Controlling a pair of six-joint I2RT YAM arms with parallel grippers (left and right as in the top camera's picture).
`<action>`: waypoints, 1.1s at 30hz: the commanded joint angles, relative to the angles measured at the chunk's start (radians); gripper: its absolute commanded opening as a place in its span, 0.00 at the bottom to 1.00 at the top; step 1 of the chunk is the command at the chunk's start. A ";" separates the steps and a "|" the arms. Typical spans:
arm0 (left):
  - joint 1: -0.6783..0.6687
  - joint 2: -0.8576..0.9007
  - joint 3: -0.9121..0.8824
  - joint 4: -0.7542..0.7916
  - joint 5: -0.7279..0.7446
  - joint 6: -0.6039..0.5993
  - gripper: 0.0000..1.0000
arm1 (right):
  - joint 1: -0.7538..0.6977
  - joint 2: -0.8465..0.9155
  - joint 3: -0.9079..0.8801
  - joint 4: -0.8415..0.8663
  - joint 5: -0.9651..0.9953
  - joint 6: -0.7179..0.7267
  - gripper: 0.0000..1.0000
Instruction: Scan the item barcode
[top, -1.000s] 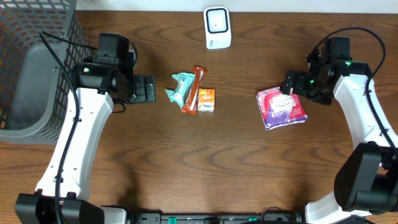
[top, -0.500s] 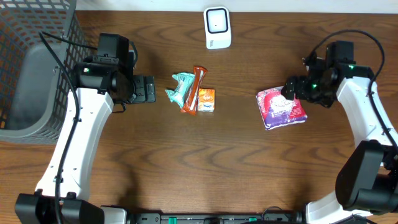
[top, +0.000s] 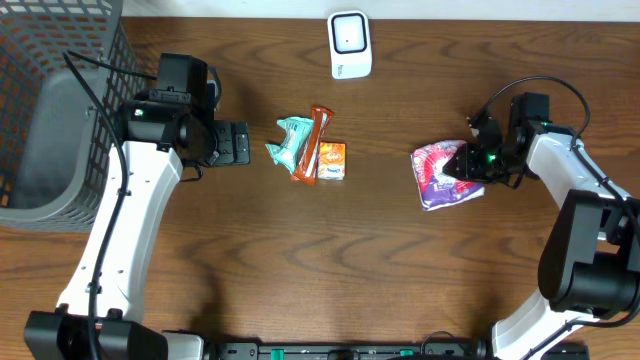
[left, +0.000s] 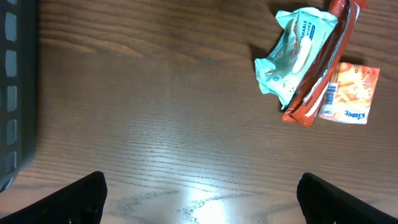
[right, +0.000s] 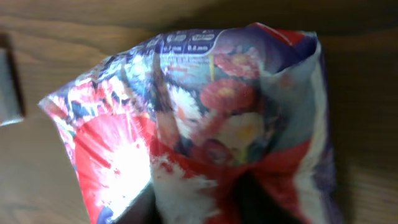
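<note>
A floral red and purple packet (top: 440, 178) lies on the table at the right. My right gripper (top: 468, 163) is shut on its right edge, and the film bunches up between the dark fingers (right: 261, 202). Seen from the right wrist, the packet (right: 211, 118) fills the frame, and its barcode is hidden. The white scanner (top: 350, 44) stands at the back centre. Over bare wood at the left, my left gripper (top: 235, 145) is open and holds nothing.
A teal packet (top: 290, 143), a brown bar (top: 312, 143) and a small orange box (top: 332, 160) lie together at the table's centre. They also show at the left wrist view's top right, teal packet (left: 292, 53) first. A grey mesh basket (top: 40, 110) stands at the far left.
My right gripper has moved down and left onto the floral packet and shut on its edge, crumpling it. The left arm has not moved.
</note>
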 joint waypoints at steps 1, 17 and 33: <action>0.001 0.004 -0.003 -0.003 -0.016 -0.008 0.98 | 0.005 0.059 -0.040 -0.020 -0.162 -0.002 0.14; 0.001 0.004 -0.003 -0.003 -0.016 -0.008 0.98 | 0.004 0.058 -0.040 0.166 -0.462 0.390 0.09; 0.001 0.004 -0.003 -0.003 -0.016 -0.008 0.98 | 0.014 -0.135 0.058 0.000 -0.105 0.305 0.69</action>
